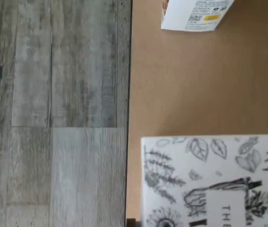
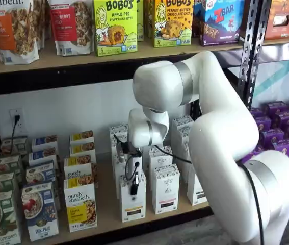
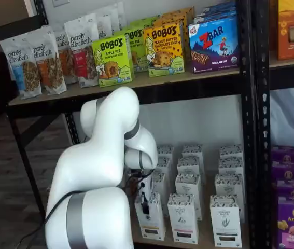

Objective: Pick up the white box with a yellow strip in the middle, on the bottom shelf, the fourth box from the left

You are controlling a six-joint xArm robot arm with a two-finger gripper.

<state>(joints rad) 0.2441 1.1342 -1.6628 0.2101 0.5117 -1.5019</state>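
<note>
**Pincer down at the front white box**

The pincer [image 2: 134,185] hangs at the top of the white box [image 2: 132,203], low centre of frame, at the front edge of the bottom shelf [image 2: 108,224]. Whether its fingers clamp the carton cannot be told.

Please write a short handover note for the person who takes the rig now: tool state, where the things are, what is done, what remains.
Tool: black fingers down at the front face of the white box; open or closed cannot be told, and a firm grip is not confirmed.
White box: upright at the front edge of the bottom shelf, between the purely elizabeth box and a like white carton.
Done: approach to the box.
Left: confirm the grip, then lift the box off the shelf.
</note>
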